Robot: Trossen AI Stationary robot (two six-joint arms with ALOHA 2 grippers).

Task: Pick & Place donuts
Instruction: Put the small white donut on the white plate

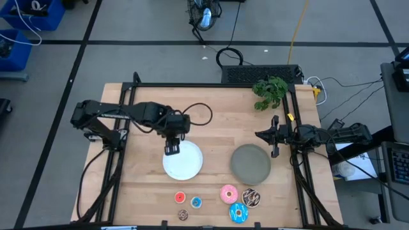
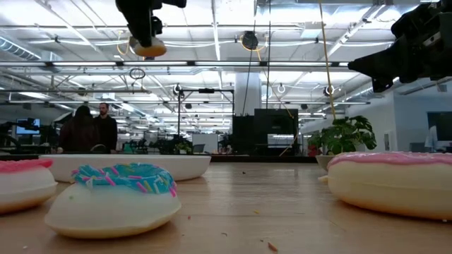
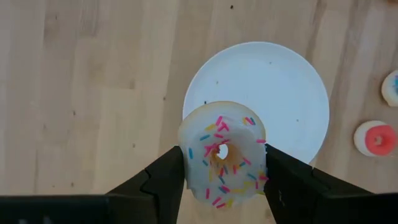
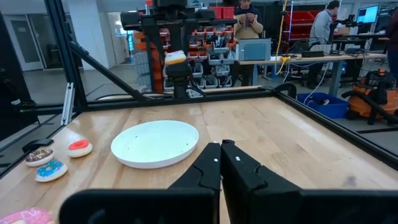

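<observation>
My left gripper (image 1: 172, 149) hangs high over the far left edge of the round white plate (image 1: 183, 161), shut on a small whitish sprinkled donut (image 3: 222, 152). The low view shows that donut (image 2: 148, 48) well above the table. Near the table's near edge lie the small red donut (image 1: 180, 197), small blue donut (image 1: 196, 202), small brown donut (image 1: 183, 214), large pink donut (image 1: 229, 193), large sprinkled chocolate donut (image 1: 250, 198) and large blue donut (image 1: 239, 213). My right gripper (image 1: 261, 134) waits shut beyond the grey plate (image 1: 250, 163), touching nothing. My left gripper pinches the small whitish donut between its two fingers (image 3: 168, 177), one on each opposite side of the outer rim (image 3: 186, 155). The fingers come from above, pointing down. The donut is lifted clear, lying level with its sprinkled face up, above the white plate (image 3: 273, 87).
A potted green plant (image 1: 270, 91) stands at the table's far right corner. A black frame rail (image 4: 348, 134) runs along the table's edges. Bare wood lies left of the white plate and between the two plates. People stand in the room behind the table (image 2: 92, 129).
</observation>
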